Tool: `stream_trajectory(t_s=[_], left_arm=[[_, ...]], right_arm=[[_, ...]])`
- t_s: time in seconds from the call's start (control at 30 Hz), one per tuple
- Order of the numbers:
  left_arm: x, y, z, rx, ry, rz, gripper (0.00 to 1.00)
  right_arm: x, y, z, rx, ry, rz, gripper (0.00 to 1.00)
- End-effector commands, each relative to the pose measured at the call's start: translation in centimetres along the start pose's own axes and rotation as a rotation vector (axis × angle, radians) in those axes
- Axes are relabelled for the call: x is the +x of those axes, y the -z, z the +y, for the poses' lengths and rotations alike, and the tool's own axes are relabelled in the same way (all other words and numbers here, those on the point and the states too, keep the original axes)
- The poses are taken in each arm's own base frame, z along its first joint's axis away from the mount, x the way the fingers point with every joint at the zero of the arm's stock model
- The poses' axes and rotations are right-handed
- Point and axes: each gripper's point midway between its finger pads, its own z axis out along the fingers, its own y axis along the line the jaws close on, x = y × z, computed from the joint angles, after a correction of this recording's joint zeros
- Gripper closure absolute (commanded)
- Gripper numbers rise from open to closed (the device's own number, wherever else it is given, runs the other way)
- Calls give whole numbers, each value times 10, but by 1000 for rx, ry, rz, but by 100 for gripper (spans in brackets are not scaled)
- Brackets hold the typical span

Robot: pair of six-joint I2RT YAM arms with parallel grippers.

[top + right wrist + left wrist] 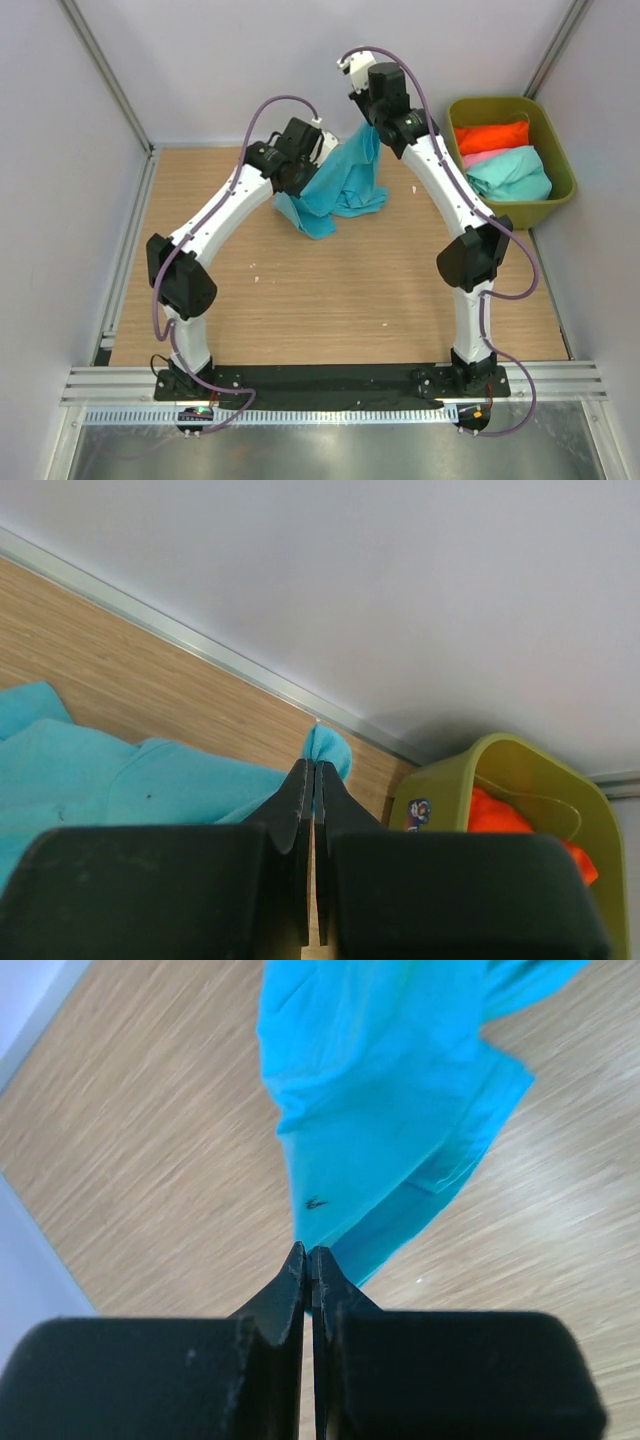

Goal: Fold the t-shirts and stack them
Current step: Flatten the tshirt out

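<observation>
- Turquoise-blue cloth t-shirt (345, 185) was outside the olive-green plastic bin (563, 160), to its left in the top view. It hung bunched between the two arms.
- Its lower folds looked to be touching the light wooden table (330, 300); contact not certain from these views.
- Right gripper (314, 770): fingers pressed together on an edge of that shirt, with a small tuft of cloth poking past the tips. This was the shirt end nearer the bin, held up off the wood.
- Left gripper (308, 1258): fingers closed, pinching a tapered corner of the same shirt on the side farther from the bin. The rest of the cloth draped away from the tips.
- Small dark mark on the cloth just beyond the left tips.
- Inside the bin:
  - orange-red cloth t-shirt (492, 137) at the far end
  - pink cloth t-shirt (478, 158) in the middle, mostly covered
  - mint-green cloth t-shirt (512, 175) at the near end, overlapping the pink one
- Neither gripper touched the bin; the right one was closer to it.
</observation>
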Motion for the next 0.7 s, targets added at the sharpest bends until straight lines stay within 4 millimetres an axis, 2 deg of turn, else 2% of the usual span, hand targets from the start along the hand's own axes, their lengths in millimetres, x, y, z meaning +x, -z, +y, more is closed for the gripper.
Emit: stream_trajectory(t_s=[0.0, 0.03, 0.1, 0.13, 0.2, 0.23, 0.27, 0.3, 0.33, 0.37, 0.4, 0.47, 0.5, 0.57, 0.6, 0.63, 0.67], left_arm=[[5, 41, 61, -107, 61, -49, 100], [4, 50, 74, -136, 74, -66, 100], [-5, 78, 108, -210, 97, -134, 100], [-9, 88, 120, -242, 96, -159, 100], [-23, 123, 146, -320, 99, -258, 100], [-28, 136, 153, -345, 98, -293, 100], [-35, 148, 161, -373, 100, -342, 100], [-38, 170, 167, -403, 80, -384, 100], [-40, 180, 171, -425, 80, -407, 100], [-44, 192, 177, -453, 84, -444, 100], [-43, 212, 181, -479, 89, -482, 100], [-43, 233, 187, -516, 87, -521, 100], [-39, 249, 188, -524, 90, -548, 100], [-35, 267, 184, -511, 80, -589, 100], [-33, 272, 181, -501, 76, -603, 100], [-27, 295, 179, -501, 78, -652, 100], [-26, 303, 173, -472, 62, -681, 100]], right_arm=[[-55, 60, -57, 126, -39, -144, 99], [-66, 79, -70, 152, -48, -176, 99], [-75, 97, -84, 191, -60, -204, 99], [-80, 114, -97, 219, -70, -220, 99], [-89, 137, -110, 248, -85, -255, 99], [-87, 144, -115, 263, -94, -257, 99], [-97, 171, -128, 286, -112, -299, 99], [-96, 178, -131, 294, -115, -308, 99], [-99, 191, -137, 305, -125, -329, 99], [-106, 216, -148, 319, -142, -367, 99], [-107, 230, -154, 328, -167, -386, 99], [-108, 250, -156, 305, -182, -404, 99], [-112, 273, -163, 301, -214, -440, 99], [-112, 291, -159, 250, -236, -454, 99], [-116, 311, -164, 242, -271, -487, 99], [-116, 320, -165, 229, -285, -498, 99], [-115, 328, -161, 194, -283, -499, 99]])
